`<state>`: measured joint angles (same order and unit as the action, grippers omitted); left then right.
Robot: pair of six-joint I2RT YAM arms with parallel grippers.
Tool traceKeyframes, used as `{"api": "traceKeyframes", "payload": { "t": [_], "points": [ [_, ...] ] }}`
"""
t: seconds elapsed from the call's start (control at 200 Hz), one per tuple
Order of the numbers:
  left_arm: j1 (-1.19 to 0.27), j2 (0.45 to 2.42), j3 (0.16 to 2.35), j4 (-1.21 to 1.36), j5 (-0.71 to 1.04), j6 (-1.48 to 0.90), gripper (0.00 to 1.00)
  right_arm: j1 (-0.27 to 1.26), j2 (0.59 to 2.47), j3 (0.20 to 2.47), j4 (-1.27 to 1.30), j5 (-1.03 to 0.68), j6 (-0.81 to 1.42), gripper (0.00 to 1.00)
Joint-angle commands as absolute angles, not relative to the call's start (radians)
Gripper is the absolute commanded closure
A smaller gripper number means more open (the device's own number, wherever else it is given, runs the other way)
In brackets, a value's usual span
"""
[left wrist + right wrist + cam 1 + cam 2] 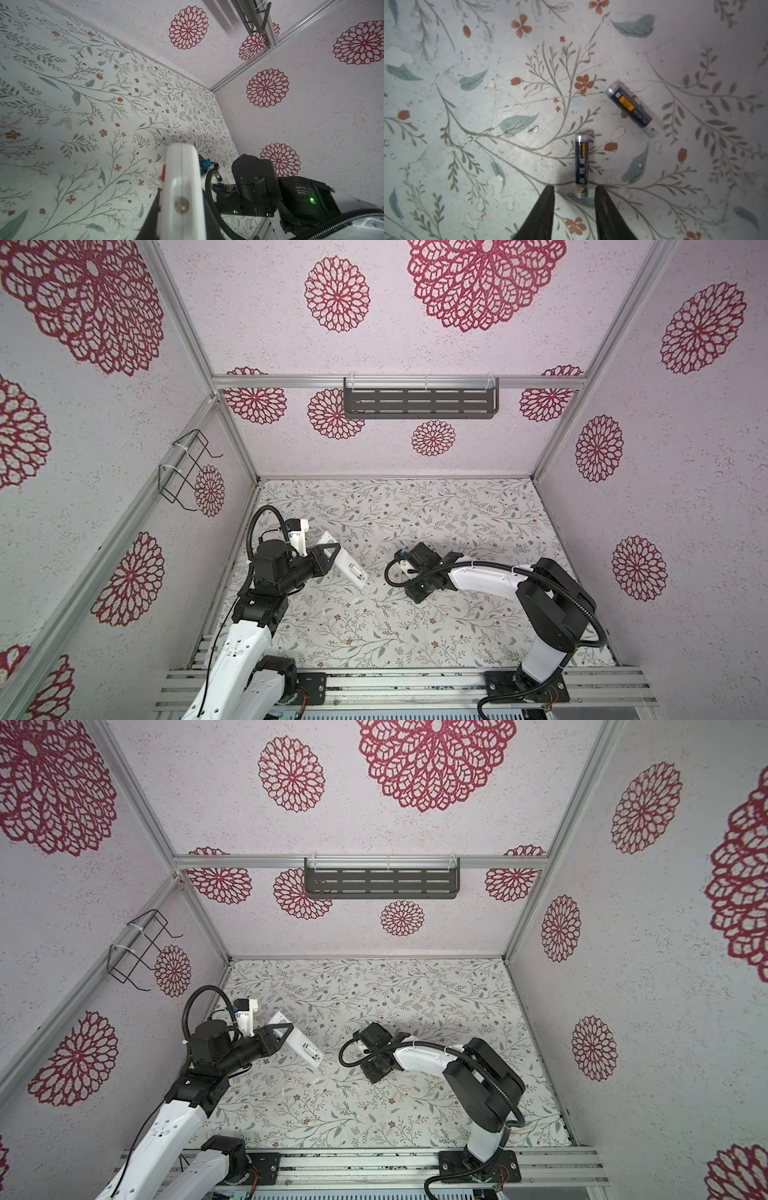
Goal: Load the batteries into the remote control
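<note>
Jaws of the right gripper (pixel 574 188) are standing apart, straddling one battery (pixel 581 164) on the table (pixel 446 124), seemingly lining up a pinch; the other battery (pixel 633 108) is lying close by. Over left, the left gripper (pixel 327 552) is clamping the remote control (pixel 353 570) aloft, tilted, likely offering it for loading.

remote control (pixel 353 568): left, above table (pixel 415 635) | batteries (pixel 581 164): on table, apart, right of remote control
</note>
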<state>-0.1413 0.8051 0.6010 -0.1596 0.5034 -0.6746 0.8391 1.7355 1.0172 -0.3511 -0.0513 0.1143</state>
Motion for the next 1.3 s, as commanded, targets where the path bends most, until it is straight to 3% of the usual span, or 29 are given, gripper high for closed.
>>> {"api": "traceKeyframes", "payload": {
  "t": [0.0,0.295,1.296],
  "points": [
    [-0.143,0.802,0.6,-0.121,0.511,-0.674,0.9,0.847,1.741,1.054,-0.37,-0.026,0.097,0.66],
    [-0.143,0.797,0.598,-0.122,0.509,-0.674,0.9,0.85,1.757,1.064,-0.378,-0.015,0.087,0.72],
    [-0.14,0.827,0.615,-0.119,0.521,-0.666,0.9,0.862,1.768,1.049,-0.396,-0.003,0.066,0.73]
  ]
}}
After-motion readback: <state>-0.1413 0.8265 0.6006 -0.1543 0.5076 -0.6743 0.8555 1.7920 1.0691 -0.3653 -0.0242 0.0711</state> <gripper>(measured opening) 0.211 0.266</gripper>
